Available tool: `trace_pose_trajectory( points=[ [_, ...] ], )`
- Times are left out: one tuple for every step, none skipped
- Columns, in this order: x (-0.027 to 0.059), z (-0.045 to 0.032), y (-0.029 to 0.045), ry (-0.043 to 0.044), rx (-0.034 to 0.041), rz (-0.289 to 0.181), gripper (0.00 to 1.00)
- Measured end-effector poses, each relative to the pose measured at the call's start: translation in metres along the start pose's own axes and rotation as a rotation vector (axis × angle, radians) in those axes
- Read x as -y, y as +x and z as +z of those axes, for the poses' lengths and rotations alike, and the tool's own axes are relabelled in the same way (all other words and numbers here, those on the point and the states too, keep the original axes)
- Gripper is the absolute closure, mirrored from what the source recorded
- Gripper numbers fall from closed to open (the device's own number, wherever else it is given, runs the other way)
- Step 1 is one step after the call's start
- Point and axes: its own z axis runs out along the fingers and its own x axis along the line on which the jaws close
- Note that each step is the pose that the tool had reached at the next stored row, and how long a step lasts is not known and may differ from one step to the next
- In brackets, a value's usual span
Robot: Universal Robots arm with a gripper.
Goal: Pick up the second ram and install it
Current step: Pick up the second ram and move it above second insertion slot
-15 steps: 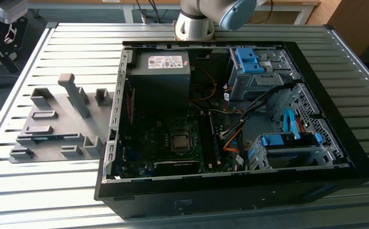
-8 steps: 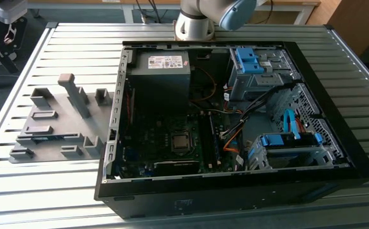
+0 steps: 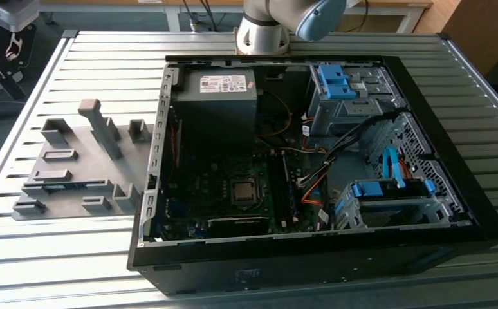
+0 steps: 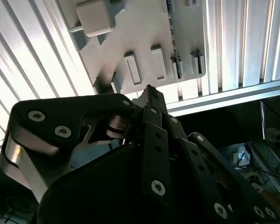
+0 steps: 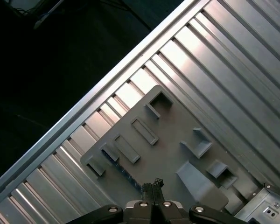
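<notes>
Tool (image 5: 153, 185) is clenched, fingertips pressed together with nothing between them, hanging above the grey holder plate (image 5: 165, 140). The second ram (image 3: 63, 187) sits in that plate on the tabletop (image 3: 60, 257), at the exterior view's left of the open computer case (image 3: 275, 271).

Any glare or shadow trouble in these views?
Exterior view: the table slats glare white, while the computer case interior sits in shadow. Second wrist view: slats wash out to white beside the grey holder plate; the gripper is a dark mass. First wrist view: bright streaks on slats, black beyond the table edge.
</notes>
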Motion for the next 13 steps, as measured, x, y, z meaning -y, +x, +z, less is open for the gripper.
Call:
trace_pose_trajectory(
  points=[
    [-0.0002,0.0003,0.0002,0.0003,0.0002,0.0,0.89],
    [-0.0003,0.0008,0.0004,0.0005,0.0005,0.0,0.89],
    [-0.0003,0.0015,0.0004,0.0006,0.0007,-0.001,0.89],
    [-0.0003,0.0021,0.0005,0.0001,0.0011,-0.003,0.89],
    [-0.0005,0.0028,0.0008,-0.0012,0.0026,-0.005,0.89],
    [-0.0006,0.0038,0.0011,-0.0023,0.0043,-0.007,0.89],
    [-0.0009,0.0049,0.0019,-0.0015,0.0059,-0.007,0.89],
    [-0.0014,0.0058,0.0027,0.0007,0.0082,-0.007,0.89],
    [-0.0019,0.0067,0.0036,0.0031,0.0107,-0.007,0.89],
    [-0.0022,0.0076,0.0046,0.0049,0.0128,-0.008,0.89],
    [-0.0023,0.0084,0.0053,0.0052,0.0141,-0.009,0.89],
    [-0.0023,0.0091,0.0057,0.0055,0.0146,-0.015,0.89],
    [-0.0023,0.0096,0.0057,0.0058,0.0145,-0.026,0.89]
  ],
)
